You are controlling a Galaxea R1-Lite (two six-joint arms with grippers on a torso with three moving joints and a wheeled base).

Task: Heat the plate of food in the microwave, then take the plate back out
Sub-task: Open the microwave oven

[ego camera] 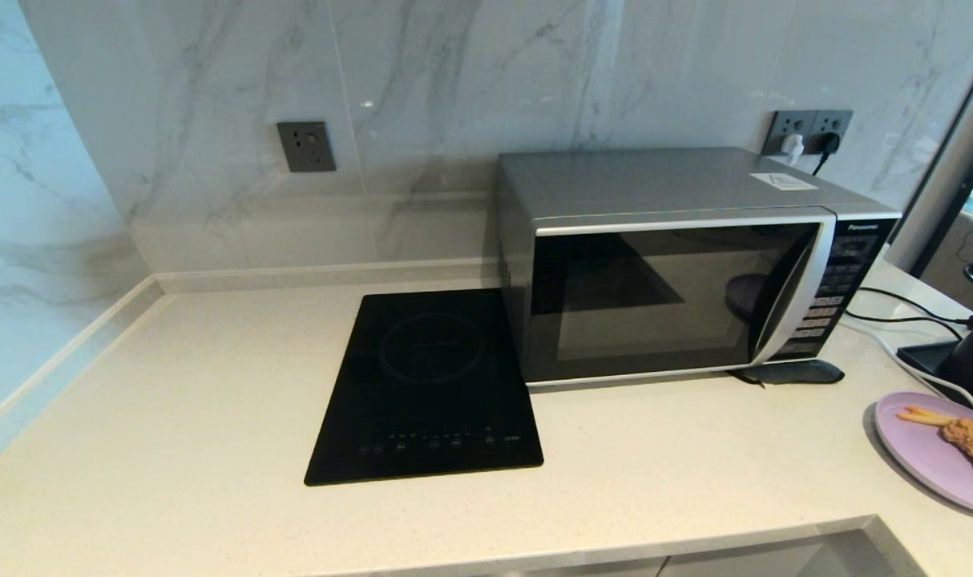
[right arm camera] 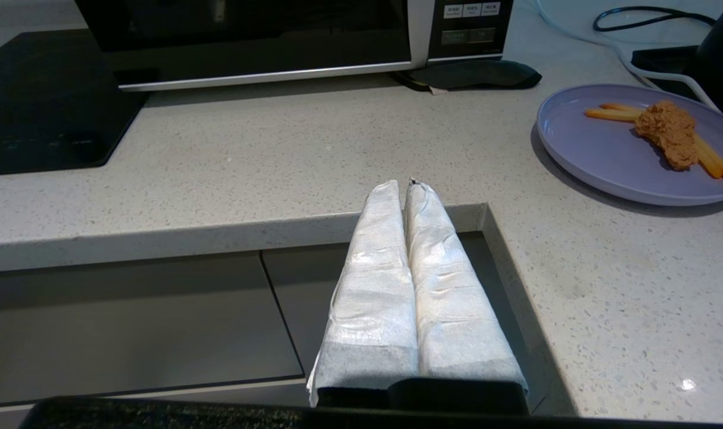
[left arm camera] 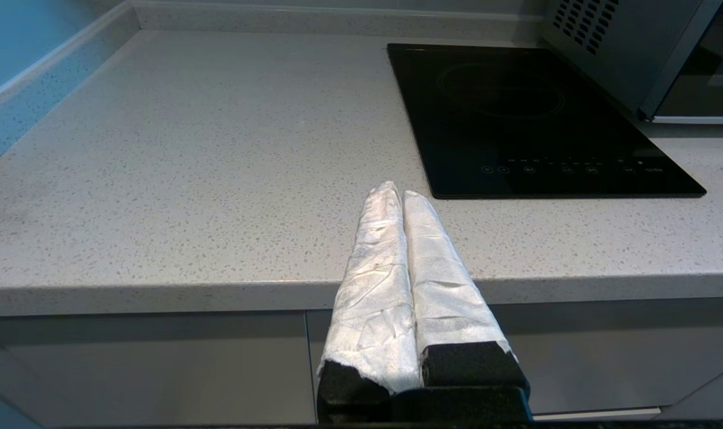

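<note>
Both claws hang pinched shut and empty off the counter's (ego camera: 214, 417) front edge. The right claw (right arm camera: 410, 186) is nearer the plate (right arm camera: 600, 161), which sits ahead and to its right, right of the shut microwave (ego camera: 679, 272). The left claw (left arm camera: 396, 192) is well apart.

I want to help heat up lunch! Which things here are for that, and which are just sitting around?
For the job:
- plate of food, on the counter
- microwave, door shut

Just sitting around:
- induction hob
- dark pad by the microwave
- wall sockets
- cables
</note>
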